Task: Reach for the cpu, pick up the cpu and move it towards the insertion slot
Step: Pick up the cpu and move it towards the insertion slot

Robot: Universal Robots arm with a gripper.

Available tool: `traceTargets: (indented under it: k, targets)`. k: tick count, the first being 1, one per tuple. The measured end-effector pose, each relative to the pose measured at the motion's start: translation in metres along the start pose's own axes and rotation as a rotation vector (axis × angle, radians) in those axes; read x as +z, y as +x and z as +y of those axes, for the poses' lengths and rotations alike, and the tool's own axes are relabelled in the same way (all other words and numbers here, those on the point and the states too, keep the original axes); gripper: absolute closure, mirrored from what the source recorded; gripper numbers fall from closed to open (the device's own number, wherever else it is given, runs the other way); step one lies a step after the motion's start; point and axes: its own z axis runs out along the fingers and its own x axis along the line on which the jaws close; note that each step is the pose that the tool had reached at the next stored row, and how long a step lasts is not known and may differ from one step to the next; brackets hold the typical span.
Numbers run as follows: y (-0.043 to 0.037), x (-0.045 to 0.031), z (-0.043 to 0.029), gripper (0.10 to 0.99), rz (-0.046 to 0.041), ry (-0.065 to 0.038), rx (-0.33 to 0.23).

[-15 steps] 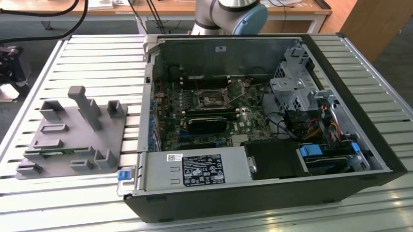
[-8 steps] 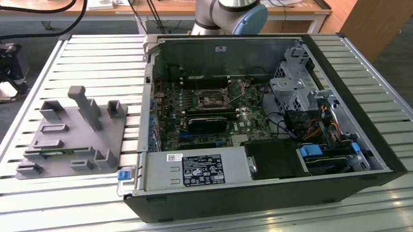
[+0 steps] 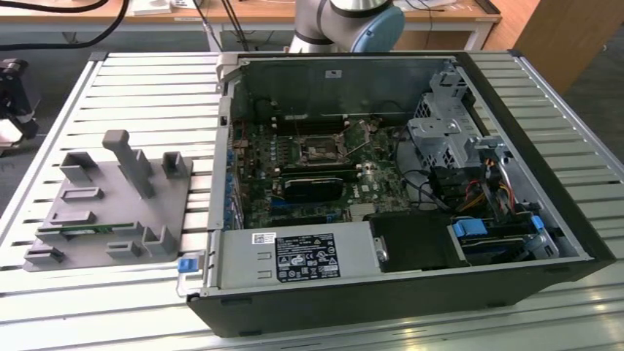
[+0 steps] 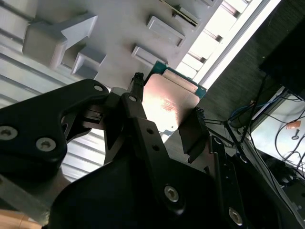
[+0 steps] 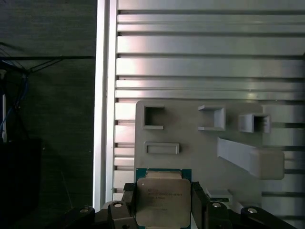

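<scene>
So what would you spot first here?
The shiny cpu, pinched in the black end effector over a grey holder in the first wrist view. In the exterior view, the big open computer case, with the slot in the middle of its green board.

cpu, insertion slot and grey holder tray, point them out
cpu (image 5: 163,202): first wrist view, middle of silver top
insertion slot (image 3: 321,151): exterior view, dark socket centre
grey holder tray (image 3: 119,213): exterior view, bare flat base

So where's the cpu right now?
In both wrist views the cpu is clamped in the gripper, over the edge of the grey parts holder that lies on the slatted table.
</scene>
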Motion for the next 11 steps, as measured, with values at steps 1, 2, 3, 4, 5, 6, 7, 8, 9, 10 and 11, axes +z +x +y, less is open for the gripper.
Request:
traceTargets:
  k: [1, 2, 3, 4, 5, 6, 7, 8, 9, 10, 11]
  targets:
    - [0.0000, -0.0011, 0.0001, 0.541, -0.0001, 0.000, 0.000]
    - [0.0001, -0.0021, 0.0001, 0.541, 0.0000, 0.000, 0.000]
    - [0.0001, -0.0030, 0.0002, 0.541, 0.0000, 0.000, 0.000]
    - [0.0001, -0.0039, 0.0002, 0.541, -0.0001, 0.000, 0.000]
    - [0.0001, -0.0049, 0.0003, 0.541, 0.0000, 0.000, 0.000]
    - [0.0002, -0.0058, 0.0004, 0.541, 0.0000, 0.000, 0.000]
    - [0.0002, -0.0068, 0.0004, 0.541, -0.0001, 0.000, 0.000]
    - [0.0002, -0.0077, 0.0005, 0.541, 0.0000, 0.000, 0.000]
    - [0.0003, -0.0087, 0.0005, 0.541, 0.0000, 0.000, 0.000]
    - [0.0003, -0.0098, 0.0006, 0.541, 0.0000, 0.000, 0.000]
    - [0.0003, -0.0108, 0.0007, 0.541, 0.0000, 0.000, 0.000]
